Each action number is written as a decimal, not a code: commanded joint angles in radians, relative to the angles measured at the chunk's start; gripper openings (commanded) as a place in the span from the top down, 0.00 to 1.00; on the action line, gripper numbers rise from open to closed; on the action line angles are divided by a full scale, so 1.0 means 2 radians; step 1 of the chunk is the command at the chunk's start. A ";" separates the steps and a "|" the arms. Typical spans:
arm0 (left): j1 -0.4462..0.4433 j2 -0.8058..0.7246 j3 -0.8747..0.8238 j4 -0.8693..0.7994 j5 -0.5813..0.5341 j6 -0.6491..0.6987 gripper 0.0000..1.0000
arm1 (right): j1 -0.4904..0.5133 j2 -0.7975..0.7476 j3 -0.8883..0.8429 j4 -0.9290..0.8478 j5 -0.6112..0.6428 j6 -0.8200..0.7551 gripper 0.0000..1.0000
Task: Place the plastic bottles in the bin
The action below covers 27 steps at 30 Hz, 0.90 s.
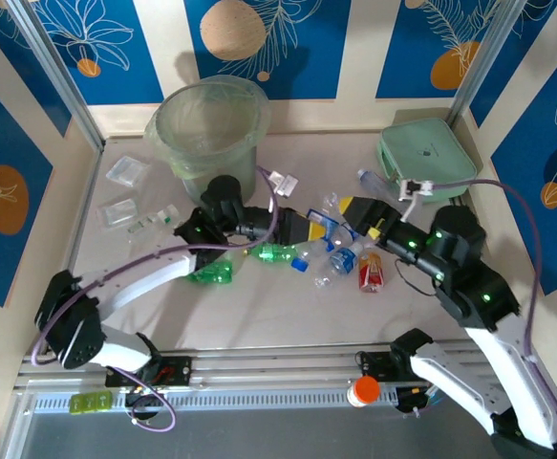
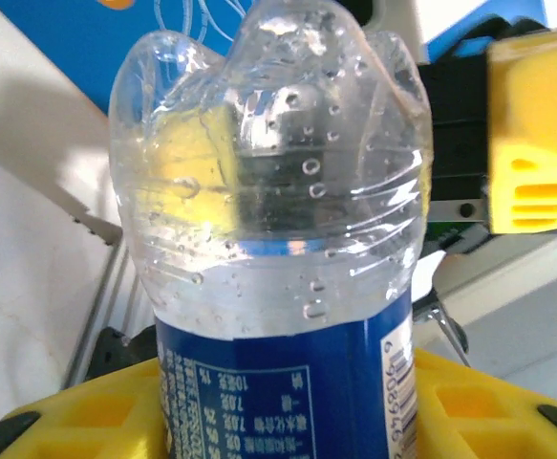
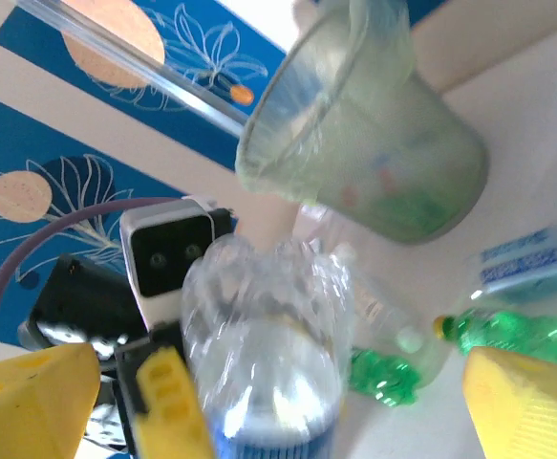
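Nearest item: clear, dimpled blue-labelled bottle (image 2: pixel 268 191), base towards my left wrist camera, droplets inside its wall.
Left end effector (image 2: pixel 288 421): closed partway on that bottle; yellow fingers press the label from both sides. This is the only hold on it.
Right end effector (image 3: pixel 278 406): spread wide and holding nothing. Its yellow fingers stand well to either side of the same bottle without touching it.
Position of the pair: above the middle of the desk (image 1: pixel 259 316), the two end effectors face each other with the bottle between them.
Bin (image 1: pixel 163 120): upright at the far left of the desk, beyond my left wrist, liner draped over the flared rim. Some contents show faintly through its wall; I cannot tell what.
Other bottles (image 1: pixel 273 253): green and clear ones lie loose on the desk just below the held one.
Not for the bin: mint-green case (image 1: pixel 426 153) and clear packets (image 1: pixel 125 172).
Step, as I judge it: carry to the bin, once my right end effector backs clear.
Risk 1: a right finger clips the bottle on withdrawal and twists it in my left grip.
Risk 2: thin wall buckles under the squeeze, and the bottle slips out.
Risk 3: the bottle strikes the rim or snags the liner, tipping the bin.
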 commanded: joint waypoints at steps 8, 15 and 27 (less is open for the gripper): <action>0.098 -0.010 0.168 -0.319 -0.192 0.164 0.85 | -0.007 -0.036 0.030 -0.136 0.115 -0.070 0.04; 0.176 0.069 0.322 -0.413 -0.326 0.136 0.84 | -0.009 -0.034 0.002 -0.124 0.109 -0.066 0.04; 0.227 0.265 0.616 -0.553 -0.495 0.039 0.85 | -0.018 -0.011 -0.005 -0.126 0.112 -0.067 0.04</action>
